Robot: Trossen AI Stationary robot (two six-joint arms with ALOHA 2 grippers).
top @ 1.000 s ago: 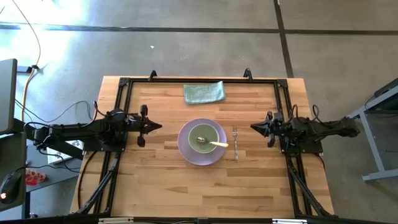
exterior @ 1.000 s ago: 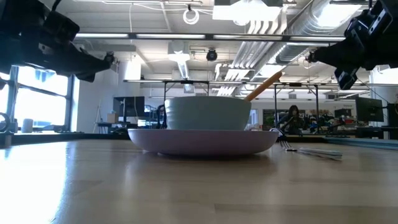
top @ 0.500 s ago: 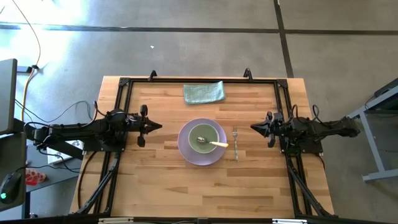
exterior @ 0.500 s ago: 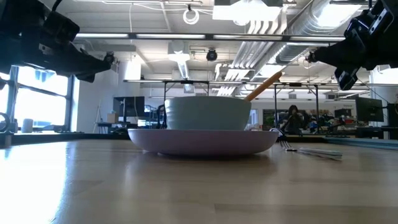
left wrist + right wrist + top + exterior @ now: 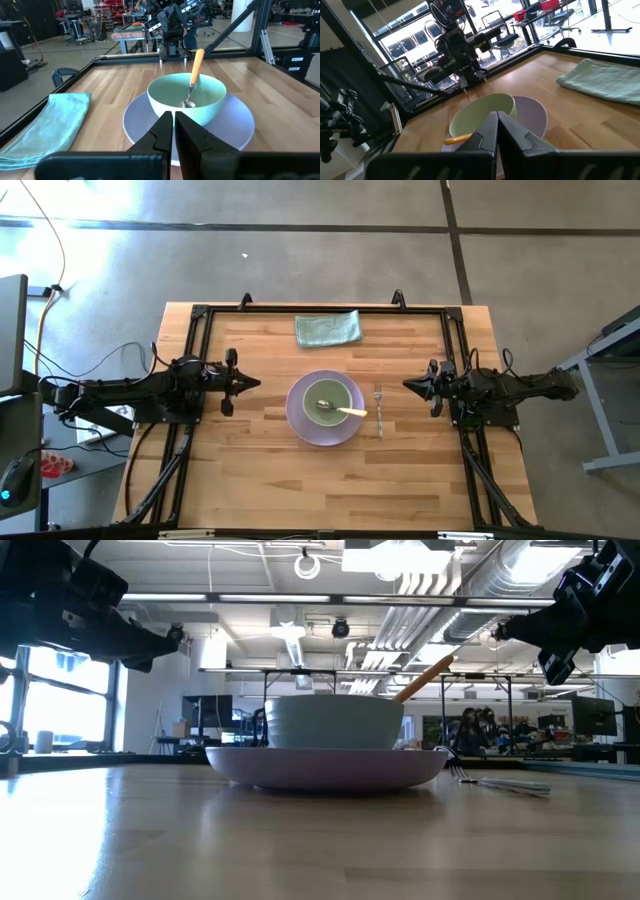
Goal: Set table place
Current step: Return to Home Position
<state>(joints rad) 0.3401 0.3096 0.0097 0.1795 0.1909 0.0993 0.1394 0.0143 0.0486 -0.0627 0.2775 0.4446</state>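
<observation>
The lilac plate [image 5: 300,425] lies at the table's middle with the pale green bowl [image 5: 335,395] standing on it. The spoon [image 5: 342,411] leans in the bowl, its scoop on the bottom and its yellow-orange handle [image 5: 425,678] over the right rim. The thin silvery fork [image 5: 379,410] lies flat on the wood just right of the plate. My left gripper [image 5: 256,383] is shut and empty, left of the plate, above the table. My right gripper [image 5: 407,384] is shut and empty, right of the fork. The bowl and spoon also show in the left wrist view [image 5: 187,97].
A folded pale green cloth [image 5: 328,329] lies at the table's far edge, middle. The black metal frame [image 5: 195,330] edges the wooden top. Bare wood lies on the near half of the table [image 5: 330,480].
</observation>
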